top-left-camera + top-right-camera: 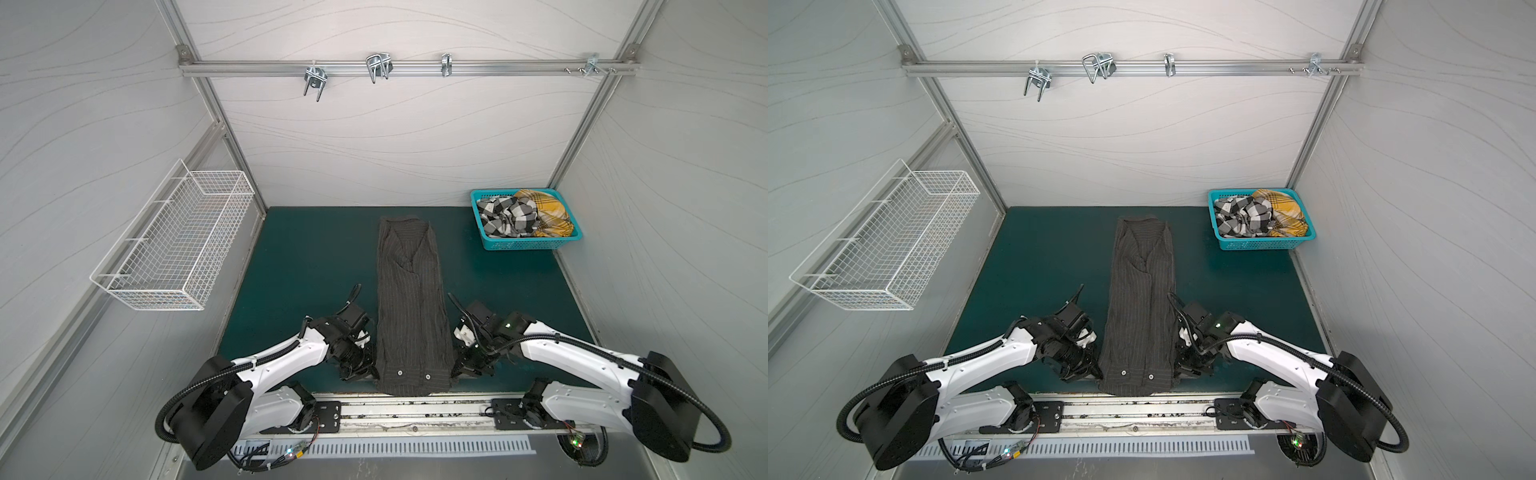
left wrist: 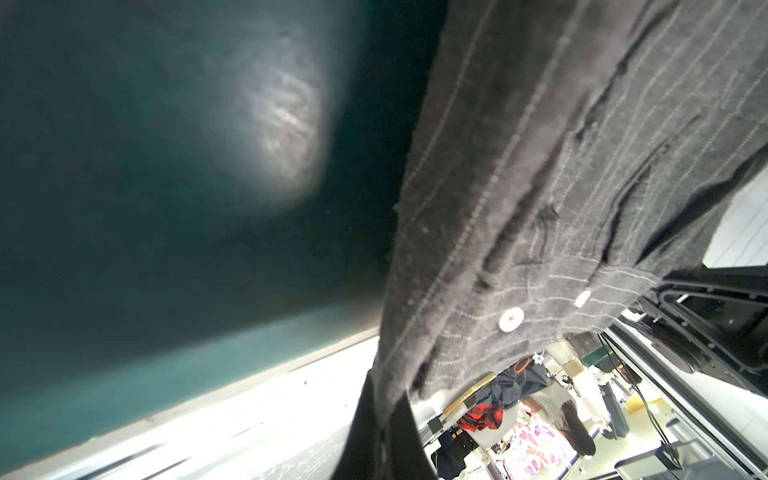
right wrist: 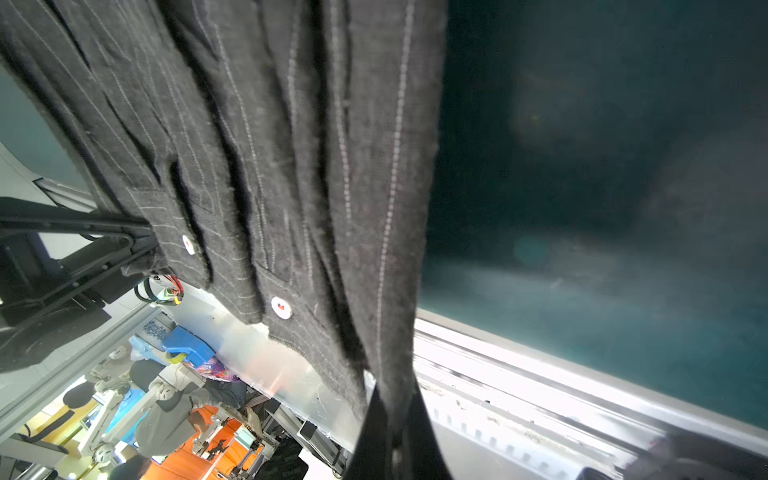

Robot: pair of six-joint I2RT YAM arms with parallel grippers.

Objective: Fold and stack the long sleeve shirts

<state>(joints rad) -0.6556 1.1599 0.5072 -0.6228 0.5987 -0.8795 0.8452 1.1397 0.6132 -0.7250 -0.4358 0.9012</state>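
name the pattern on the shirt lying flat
Dark charcoal shirt, thin pale pinstripes; clearest in right wrist view.

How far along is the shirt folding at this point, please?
Done: the charcoal pinstripe shirt lies on the mat as a narrow strip, sleeves folded in. In hand: the left gripper and right gripper are shut on its near corners, likely for the crosswise fold. Left: the check shirt and yellow plaid shirt lie crumpled in the teal basket; nothing is stacked.
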